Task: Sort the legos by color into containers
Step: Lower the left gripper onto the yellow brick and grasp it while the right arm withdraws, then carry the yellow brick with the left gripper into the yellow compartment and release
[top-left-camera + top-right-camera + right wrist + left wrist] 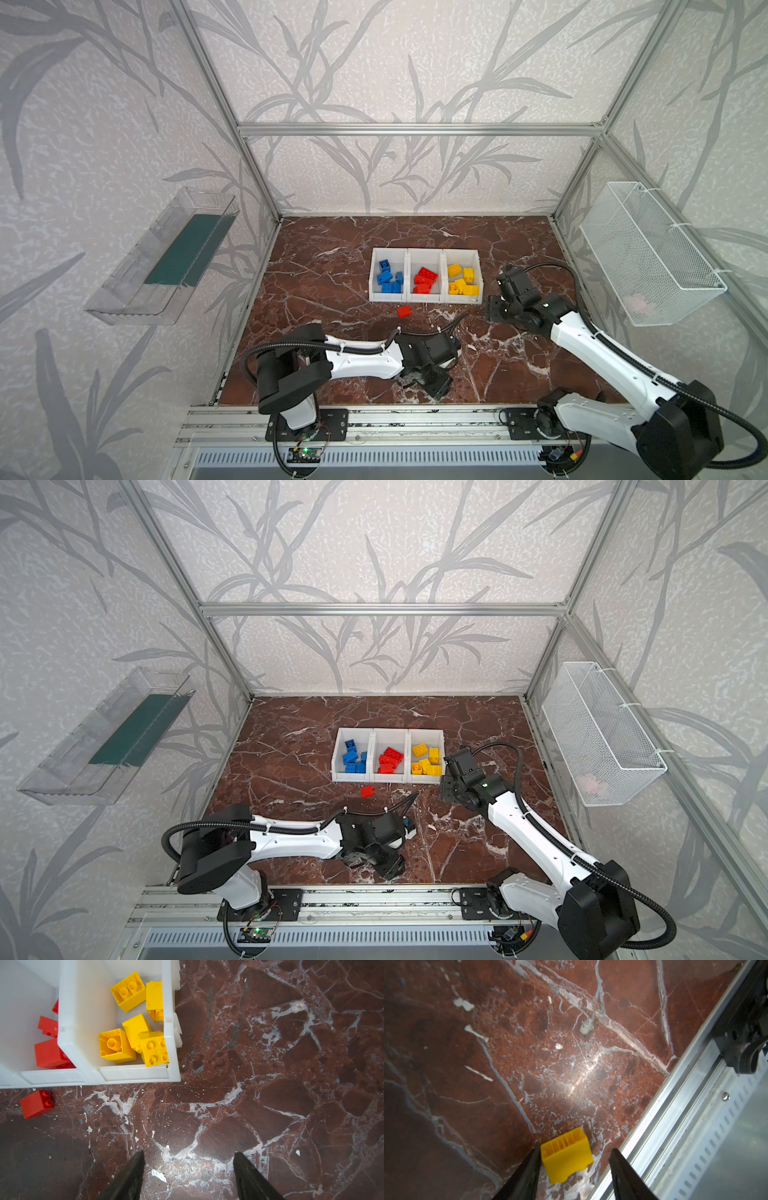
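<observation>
Left gripper is open around a yellow brick on the table, right by the front rail.
One finger touches it, the other does not. Most legos lie sorted in the containers. Two are left: this one and a red brick just in front of the middle bin. Right gripper hangs open and empty near the yellow bin. Plenty of bare table between.

Even bright light, tabletop glare, cam edges warped
</observation>
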### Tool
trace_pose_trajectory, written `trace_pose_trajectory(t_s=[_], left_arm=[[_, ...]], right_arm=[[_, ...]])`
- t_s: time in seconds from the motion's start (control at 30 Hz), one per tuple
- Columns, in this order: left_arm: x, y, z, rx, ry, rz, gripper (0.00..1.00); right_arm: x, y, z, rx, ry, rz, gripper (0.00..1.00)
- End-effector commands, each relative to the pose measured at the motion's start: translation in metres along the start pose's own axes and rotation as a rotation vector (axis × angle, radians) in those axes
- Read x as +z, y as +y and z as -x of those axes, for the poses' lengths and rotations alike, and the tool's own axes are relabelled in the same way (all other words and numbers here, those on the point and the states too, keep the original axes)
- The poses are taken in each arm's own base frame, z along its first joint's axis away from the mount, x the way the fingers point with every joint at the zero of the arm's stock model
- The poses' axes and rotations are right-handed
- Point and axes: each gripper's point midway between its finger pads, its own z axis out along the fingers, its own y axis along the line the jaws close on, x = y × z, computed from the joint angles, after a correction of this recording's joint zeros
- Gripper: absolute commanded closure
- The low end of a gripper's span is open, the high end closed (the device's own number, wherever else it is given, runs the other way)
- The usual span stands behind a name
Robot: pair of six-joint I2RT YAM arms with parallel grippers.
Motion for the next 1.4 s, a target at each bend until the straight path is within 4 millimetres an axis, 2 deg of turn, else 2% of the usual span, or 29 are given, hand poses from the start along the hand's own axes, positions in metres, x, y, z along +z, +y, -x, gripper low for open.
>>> trace_pose_trajectory(t_s=[0.0,0.17,0.27,0.43,0.67,0.87,0.97,1.13,1.27,1.37], left_arm=[[0.006,0.01,-0.007,-0.008,0.045,0.065,0.49],[0.01,0.012,-0.008,-0.012,0.062,0.086,0.61],[0.01,0.013,-0.008,-0.003,0.065,0.095,0.64],[0.008,0.012,-0.005,0.01,0.059,0.105,0.68],[-0.009,0.008,0.015,0.074,0.022,0.12,0.68],[-0.038,0.01,0.06,0.119,-0.049,0.133,0.68],[-0.058,0.027,0.092,0.135,-0.099,0.21,0.68],[-0.086,0.053,0.158,0.126,-0.205,0.239,0.68],[-0.093,0.072,0.202,0.125,-0.27,0.264,0.68],[-0.087,0.094,0.232,0.102,-0.305,0.287,0.68]], right_arm=[[-0.004,-0.007,-0.002,-0.001,-0.015,-0.015,0.32],[-0.003,-0.01,-0.006,-0.001,-0.009,-0.021,0.31],[-0.005,-0.012,-0.004,0.0,-0.018,-0.024,0.32],[-0.01,-0.016,-0.002,0.009,-0.031,-0.023,0.32],[-0.019,-0.018,0.001,0.013,-0.051,-0.017,0.32],[-0.026,-0.023,0.004,0.019,-0.073,-0.016,0.32],[-0.028,-0.026,0.006,0.028,-0.081,-0.017,0.32],[-0.031,-0.031,0.007,0.047,-0.092,-0.016,0.32],[-0.033,-0.034,0.008,0.063,-0.101,-0.011,0.32],[-0.033,-0.035,0.008,0.068,-0.097,-0.006,0.31]])
